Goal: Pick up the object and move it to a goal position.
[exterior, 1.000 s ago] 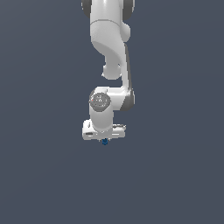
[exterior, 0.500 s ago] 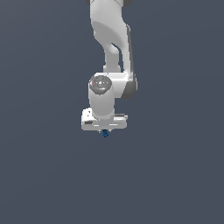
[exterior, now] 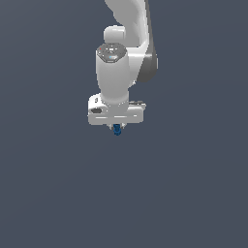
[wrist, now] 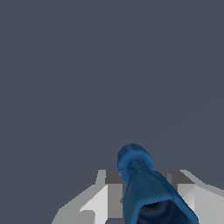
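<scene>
The pincer [exterior: 117,127] points straight down, clamped on the small blue object [exterior: 117,130], which seems to hang just below the white fingers [wrist: 103,199].

Glossy white gripper [exterior: 116,125] — object [exterior: 116,130] seemingly smooth plastic.

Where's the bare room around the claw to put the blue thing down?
Bare grey surface lies all around the claw in the exterior view, on both sides and below it. The only crowded spot is at the claw itself, where the blue object sits between the fingers.
</scene>
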You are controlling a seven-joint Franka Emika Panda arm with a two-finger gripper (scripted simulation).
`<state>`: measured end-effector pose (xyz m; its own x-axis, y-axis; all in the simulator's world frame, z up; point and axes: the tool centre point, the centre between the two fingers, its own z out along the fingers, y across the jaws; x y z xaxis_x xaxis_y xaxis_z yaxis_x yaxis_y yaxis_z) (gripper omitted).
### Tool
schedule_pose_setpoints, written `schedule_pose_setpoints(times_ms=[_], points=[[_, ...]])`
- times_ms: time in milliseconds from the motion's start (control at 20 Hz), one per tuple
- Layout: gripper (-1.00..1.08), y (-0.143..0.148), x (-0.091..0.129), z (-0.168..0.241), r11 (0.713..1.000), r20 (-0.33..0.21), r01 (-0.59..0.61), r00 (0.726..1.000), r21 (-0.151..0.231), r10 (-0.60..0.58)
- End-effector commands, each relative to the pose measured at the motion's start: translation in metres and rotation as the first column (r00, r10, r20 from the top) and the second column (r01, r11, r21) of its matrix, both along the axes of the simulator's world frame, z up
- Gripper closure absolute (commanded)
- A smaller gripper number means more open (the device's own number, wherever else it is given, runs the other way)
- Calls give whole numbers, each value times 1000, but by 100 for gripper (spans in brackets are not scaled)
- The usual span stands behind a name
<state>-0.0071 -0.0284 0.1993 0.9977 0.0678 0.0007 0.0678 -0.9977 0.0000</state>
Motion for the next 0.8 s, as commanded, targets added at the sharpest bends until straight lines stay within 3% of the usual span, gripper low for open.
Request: schedule_pose_setpoints(times_ms=[0, 400, 750], points=[[108, 1, -7, 20, 1000, -1, 0, 1000, 0, 0], [108, 4, -20, 64, 1000, -1, 0, 1000, 0, 0], [108, 5, -21, 73, 1000, -1, 0, 1000, 0, 0]])
